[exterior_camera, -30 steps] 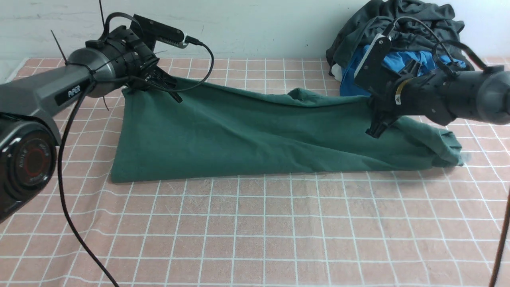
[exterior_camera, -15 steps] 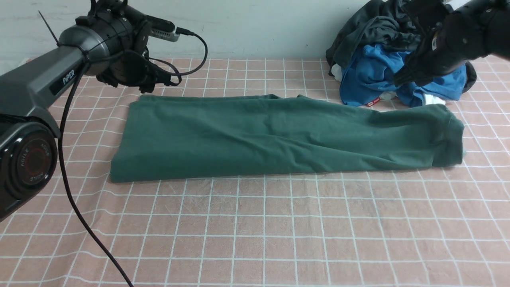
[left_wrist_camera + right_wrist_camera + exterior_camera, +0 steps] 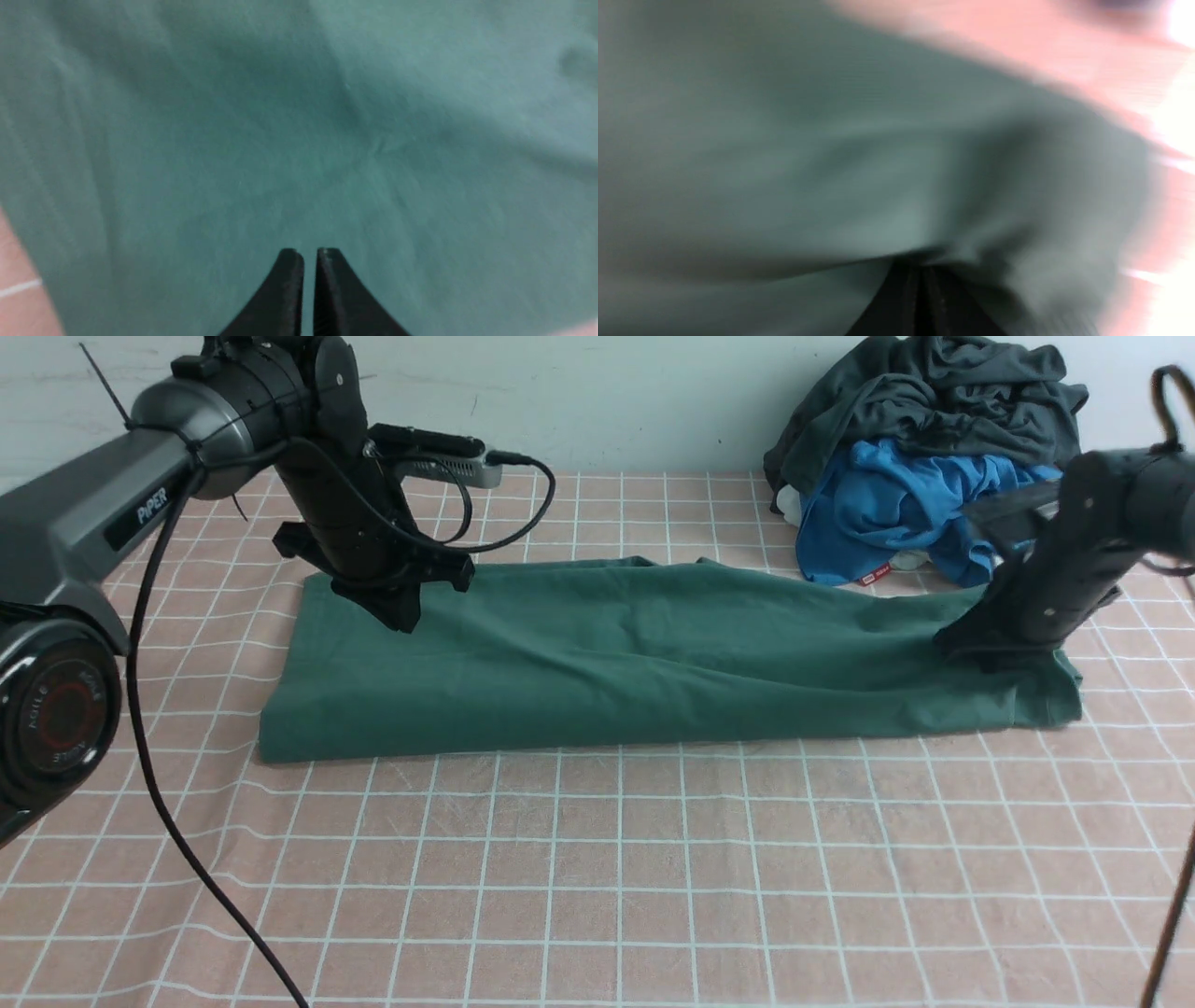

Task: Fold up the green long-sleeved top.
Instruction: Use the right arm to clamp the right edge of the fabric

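Note:
The green long-sleeved top point(image 3: 653, 653) lies as a long folded band across the middle of the table; no logo or neck label shows. My left gripper point(image 3: 401, 619) points down at its far left part, shut and empty, with its tips well above the cloth. In the left wrist view the gripper point(image 3: 310, 252) has its jaws together over green cloth point(image 3: 327, 116). My right gripper point(image 3: 971, 651) presses on the top's right end. In the blurred right wrist view the gripper point(image 3: 920, 268) is shut, its tips sunk under a ridge of green cloth point(image 3: 831, 140).
A pile of a dark grey-black garment point(image 3: 934, 392) over a bright blue garment point(image 3: 887, 504) sits at the back right against the wall. A pink checked cloth point(image 3: 597, 877) covers the table. A black cable point(image 3: 168, 821) hangs from the left arm at the front left.
Earlier both grippers held the top's far edge up. They let it drop flat and rose; now both have come down over the cloth with jaws shut.

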